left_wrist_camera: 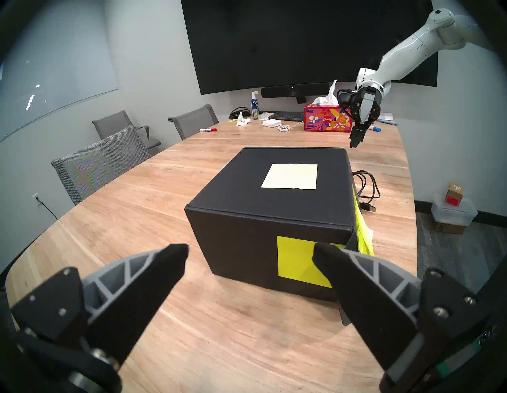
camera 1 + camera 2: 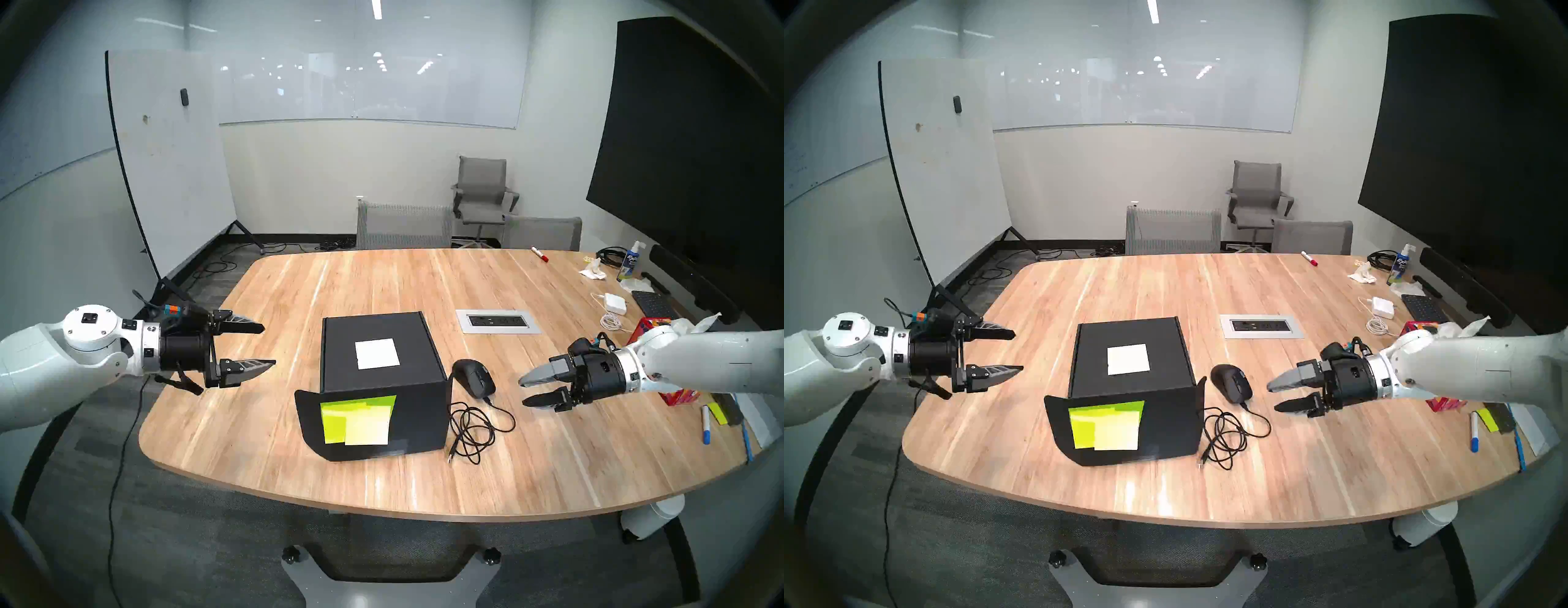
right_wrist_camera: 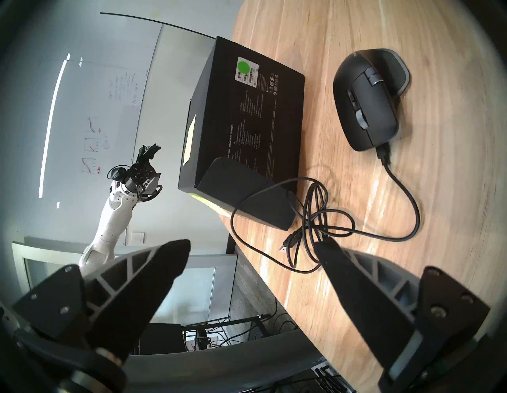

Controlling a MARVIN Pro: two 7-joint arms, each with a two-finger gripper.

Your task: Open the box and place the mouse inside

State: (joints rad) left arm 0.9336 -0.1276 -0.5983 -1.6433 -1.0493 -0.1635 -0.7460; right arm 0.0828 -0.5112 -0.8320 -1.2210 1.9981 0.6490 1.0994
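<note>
You are at the very start; the box (image 2: 382, 361) sits shut at the centre of the head view on the worktop (image 2: 297, 297), its lid down with a white square label on top, and its front flap (image 2: 352, 424), carrying yellow-green sticky notes (image 2: 358, 420), hangs slightly ajar toward the lower edge of the frame; nothing shows of the inside, so I judge the opening as not yet done. The mouse (image 2: 474, 377) lies on the worktop just right of the box, apart from it, with its cable (image 2: 473, 429) coiled loosely below it, near the box's lower right corner; it is untouched and still has to go in. What is left for you, then, is the whole job: lift the lid, pick up the mouse, lower it inside with the cable following.

The left gripper (image 2: 256, 346) hovers at the left of the frame, well apart from the box, its jaws spread wide and holding nothing; the left wrist view confirms the gap, with the box's side between the fingertips but beyond them. The right gripper (image 2: 526, 390) hangs at the right, near the mouse yet not touching it, jaws likewise spread and empty.
</note>
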